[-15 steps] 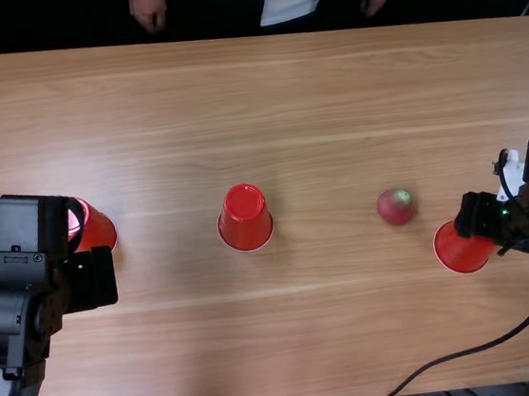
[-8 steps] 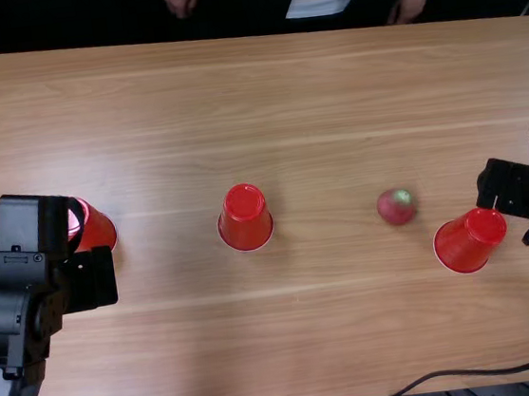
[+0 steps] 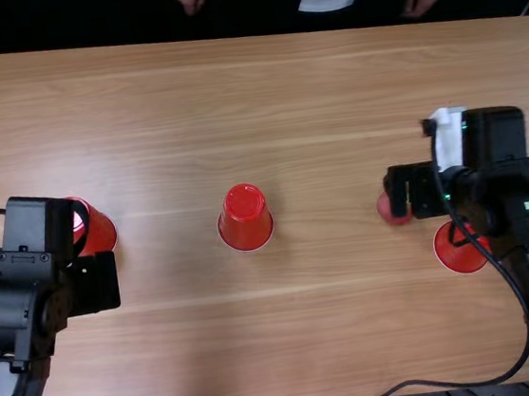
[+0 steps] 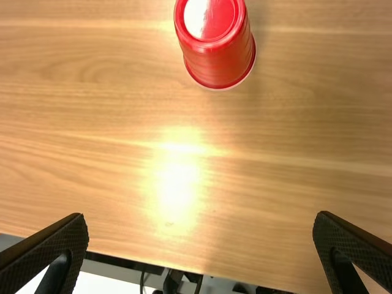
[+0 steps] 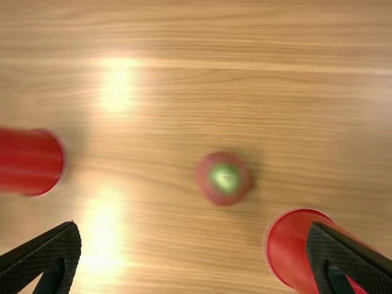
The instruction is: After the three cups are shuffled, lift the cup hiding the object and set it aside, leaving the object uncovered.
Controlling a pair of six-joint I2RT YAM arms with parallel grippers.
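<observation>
Red plastic peeks out on the far left of the table (image 3: 262, 93): the left cup (image 3: 99, 232) stands upside down, and from above the left arm's wrist covers most of it. The left wrist view gives me most of that cup, bottom up. The left gripper (image 4: 199, 220) hangs over bare wood nearer the table's edge. Its fingers are spread wide with nothing between them, and only their tips are in frame.

The middle cup (image 3: 245, 218) stands inverted and alone, well apart from both arms.

Further right, the ball (image 3: 387, 211) lies uncovered on the wood. From above, the right arm's black gripper body hides about half of it. In the right wrist view it is blurred, reddish with a green patch. The right gripper (image 5: 191, 229) hovers over it, fingers wide and holding nothing.

The right cup (image 3: 458, 249) sits just near-right of the ball. The arm crosses over it, so I cannot make out its top.
</observation>
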